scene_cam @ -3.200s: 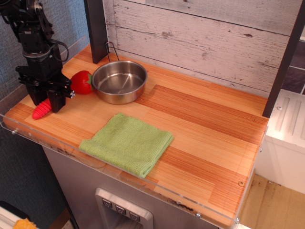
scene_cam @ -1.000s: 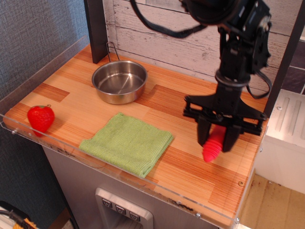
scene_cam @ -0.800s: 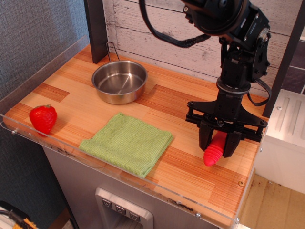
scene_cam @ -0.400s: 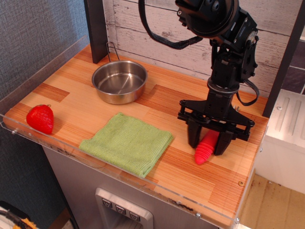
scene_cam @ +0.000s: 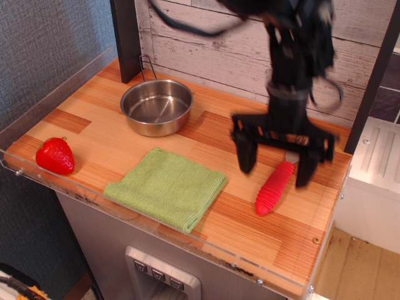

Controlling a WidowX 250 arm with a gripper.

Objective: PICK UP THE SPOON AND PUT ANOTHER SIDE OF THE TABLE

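One spoon [scene_cam: 274,188] lies near the tabletop's [scene_cam: 262,231] right edge, its metal head hidden behind the blurred end effector [scene_cam: 277,161], which is spread wide and holding nothing. One bowl [scene_cam: 156,106], one cloth [scene_cam: 167,186] and one strawberry [scene_cam: 55,156] sit further left.
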